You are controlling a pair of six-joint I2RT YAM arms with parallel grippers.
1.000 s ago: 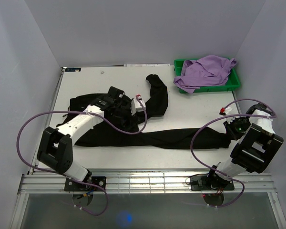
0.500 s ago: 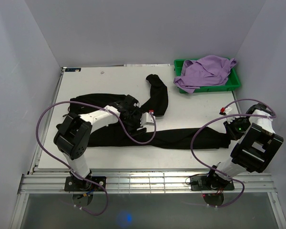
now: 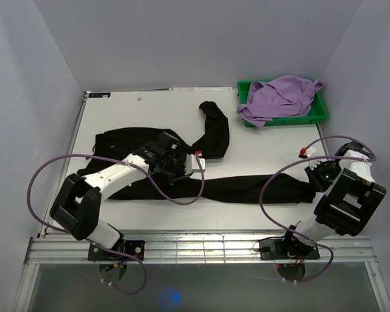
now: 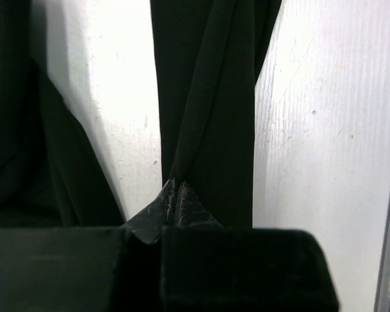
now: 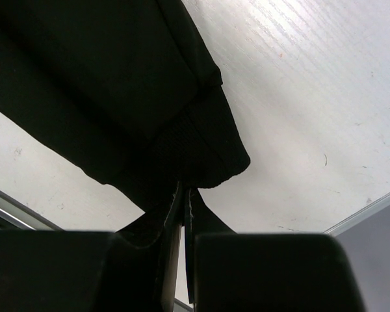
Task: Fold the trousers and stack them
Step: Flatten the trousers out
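Note:
The black trousers [image 3: 247, 187] lie spread over the white table [image 3: 143, 110]. The waist is at the left. One leg runs right along the near side and the other bends up toward the back [image 3: 216, 130]. My left gripper [image 3: 196, 177] sits near where the legs meet. It is shut, pinching a fold of the long leg [image 4: 205, 117] at its fingertips [image 4: 175, 195]. My right gripper [image 3: 311, 179] is at the far right, shut on that leg's ribbed cuff [image 5: 201, 146], which bunches over its fingertips [image 5: 185, 195].
A green tray [image 3: 299, 119] at the back right holds a lilac garment [image 3: 279, 96]. Purple cables loop beside both arms. A metal rail [image 3: 201, 247] runs along the near table edge, and grey walls close in the left, right and back.
My left gripper has moved down onto the long leg and gone from open to shut on the fabric. The right arm has not moved.

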